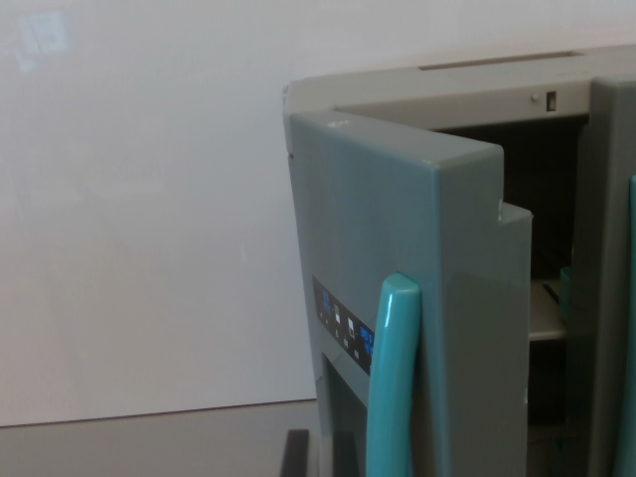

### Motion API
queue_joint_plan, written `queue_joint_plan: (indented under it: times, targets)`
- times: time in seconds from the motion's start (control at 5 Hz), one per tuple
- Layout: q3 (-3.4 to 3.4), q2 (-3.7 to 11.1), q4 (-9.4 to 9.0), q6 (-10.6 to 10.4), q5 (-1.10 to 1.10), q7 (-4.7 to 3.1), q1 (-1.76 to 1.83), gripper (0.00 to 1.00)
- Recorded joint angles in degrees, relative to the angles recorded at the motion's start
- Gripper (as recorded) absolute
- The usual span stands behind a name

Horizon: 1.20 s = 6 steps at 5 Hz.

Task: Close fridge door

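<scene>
Behind everything stands a plain white wall (139,219), and below it runs a grey floor or table surface (149,442). On the wrist view's right stands a small grey toy fridge (447,94). Its left door (417,258) is swung open towards the camera and carries a turquoise handle (395,383) and a dark panel with small blue buttons (343,330). Between this door and the second grey door (601,278) the dark interior with one pale shelf (546,316) shows. A dark piece (295,454) at the bottom edge may belong to the gripper; whether the fingers are apart or together I cannot tell.
</scene>
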Motion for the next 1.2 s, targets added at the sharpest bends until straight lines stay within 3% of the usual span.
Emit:
queue_joint_plan:
  times: [0.6, 0.8, 1.0, 1.2]
  targets:
    - [0.03, 0.51, 0.0, 0.0, 0.0, 0.0, 0.0, 1.0]
    - [0.66, 2.25, 0.0, 0.0, 0.0, 0.0, 0.0, 1.0]
    - [0.66, 2.25, 0.0, 0.0, 0.0, 0.0, 0.0, 1.0]
    - [1.49, 5.4, 0.0, 0.0, 0.0, 0.0, 0.0, 1.0]
